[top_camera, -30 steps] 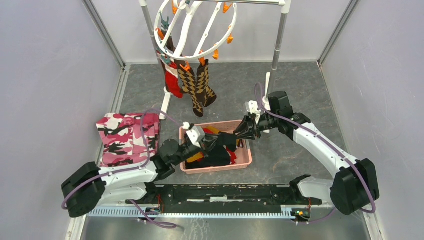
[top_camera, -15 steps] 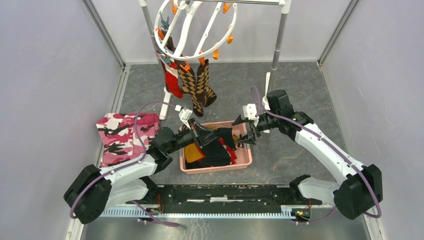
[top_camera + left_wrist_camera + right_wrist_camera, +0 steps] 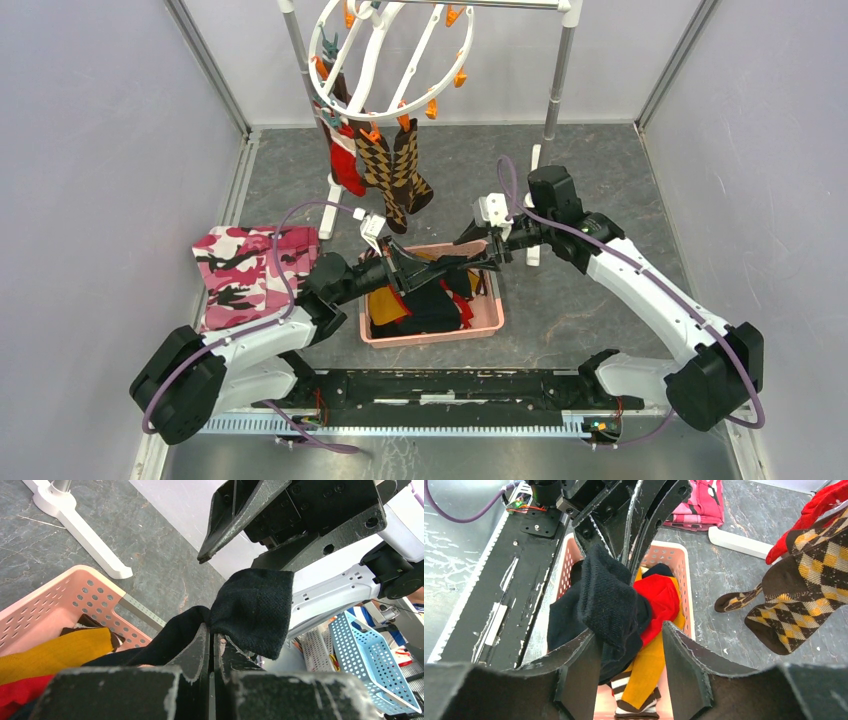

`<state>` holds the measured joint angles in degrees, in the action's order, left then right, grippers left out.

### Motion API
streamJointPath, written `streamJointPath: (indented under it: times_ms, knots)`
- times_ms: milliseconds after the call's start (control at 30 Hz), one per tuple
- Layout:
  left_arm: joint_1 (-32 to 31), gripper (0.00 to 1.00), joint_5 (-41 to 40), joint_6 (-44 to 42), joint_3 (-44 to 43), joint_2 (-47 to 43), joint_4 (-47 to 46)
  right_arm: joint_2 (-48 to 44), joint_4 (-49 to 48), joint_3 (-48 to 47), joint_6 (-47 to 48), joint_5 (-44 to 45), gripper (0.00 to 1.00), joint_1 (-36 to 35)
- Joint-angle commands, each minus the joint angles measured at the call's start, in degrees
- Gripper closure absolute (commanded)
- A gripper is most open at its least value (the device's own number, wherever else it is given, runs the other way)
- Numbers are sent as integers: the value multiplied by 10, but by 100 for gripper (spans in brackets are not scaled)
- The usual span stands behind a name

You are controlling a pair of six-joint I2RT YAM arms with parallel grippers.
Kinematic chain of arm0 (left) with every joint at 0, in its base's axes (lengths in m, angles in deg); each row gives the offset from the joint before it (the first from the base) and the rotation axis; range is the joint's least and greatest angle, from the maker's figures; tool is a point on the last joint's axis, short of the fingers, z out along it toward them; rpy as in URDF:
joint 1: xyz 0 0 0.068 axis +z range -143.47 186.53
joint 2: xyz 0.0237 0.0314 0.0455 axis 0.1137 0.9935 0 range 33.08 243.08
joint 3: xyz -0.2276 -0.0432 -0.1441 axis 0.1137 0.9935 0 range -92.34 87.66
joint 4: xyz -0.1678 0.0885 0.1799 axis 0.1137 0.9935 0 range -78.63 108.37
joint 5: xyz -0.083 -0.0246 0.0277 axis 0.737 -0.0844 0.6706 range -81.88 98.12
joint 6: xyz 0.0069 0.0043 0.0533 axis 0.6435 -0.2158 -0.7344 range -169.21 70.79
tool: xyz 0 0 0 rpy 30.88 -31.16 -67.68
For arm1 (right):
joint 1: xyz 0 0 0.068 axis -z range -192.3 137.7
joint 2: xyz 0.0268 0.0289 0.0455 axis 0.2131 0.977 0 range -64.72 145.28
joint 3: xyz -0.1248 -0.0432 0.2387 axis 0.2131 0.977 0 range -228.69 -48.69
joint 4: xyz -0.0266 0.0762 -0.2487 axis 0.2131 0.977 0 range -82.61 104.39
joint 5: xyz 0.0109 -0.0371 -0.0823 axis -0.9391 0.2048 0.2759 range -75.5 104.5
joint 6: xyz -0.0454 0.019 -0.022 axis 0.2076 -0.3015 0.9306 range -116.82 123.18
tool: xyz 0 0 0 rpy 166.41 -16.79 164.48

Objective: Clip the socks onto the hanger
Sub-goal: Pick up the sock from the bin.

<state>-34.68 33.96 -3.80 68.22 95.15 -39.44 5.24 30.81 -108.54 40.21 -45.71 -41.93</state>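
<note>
While the left end effector (image 3: 212, 630) pinches the black sock (image 3: 255, 605) above the pink basket (image 3: 60, 587), the right end effector (image 3: 630, 630), jaws apart, should centre on its free end before closing.

The right gripper (image 3: 630, 630) sits at six o'clock, its jaws standing apart. Between them hangs a black sock (image 3: 609, 605), brushing the seven o'clock finger and clear of the five o'clock one. The left gripper (image 3: 629, 555) reaches in from twelve o'clock and pinches that sock's upper edge. Beneath lies a pink basket (image 3: 668, 555) holding a red sock (image 3: 659, 600), a mustard sock (image 3: 646, 675) and a striped sock (image 3: 634, 707). The argyle socks (image 3: 804, 595) are at three o'clock, with a second red sock (image 3: 819, 510) at two. A camouflage cloth (image 3: 704, 505) lies at one o'clock and a black base plate (image 3: 504, 595) at nine.
</note>
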Motion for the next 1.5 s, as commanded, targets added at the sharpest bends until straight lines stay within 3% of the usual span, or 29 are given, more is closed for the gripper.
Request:
streamJointPath:
  times_ms: [0, 200, 400, 733, 1133, 1467]
  knots:
    - [3, 98, 3, 19, -16, -2, -29, -3, -21, -1, -23, -16, 50, -2]
    - [3, 98, -2, 19, -11, -3, -30, -13, -26, 5, -28, -23, 64, -2]
    - [3, 98, -9, 18, -9, -4, -30, -13, -25, 10, -31, -44, 100, -2]
    - [10, 94, -28, -2, -3, -22, -3, -10, -21, 14, -30, -54, 100, 5]
    - [12, 67, -15, -35, 8, -43, 10, -10, -21, 17, -32, -69, 100, 21]
    - [13, 35, -27, -131, 44, -114, 20, -26, -7, 24, -15, -75, 100, 55]
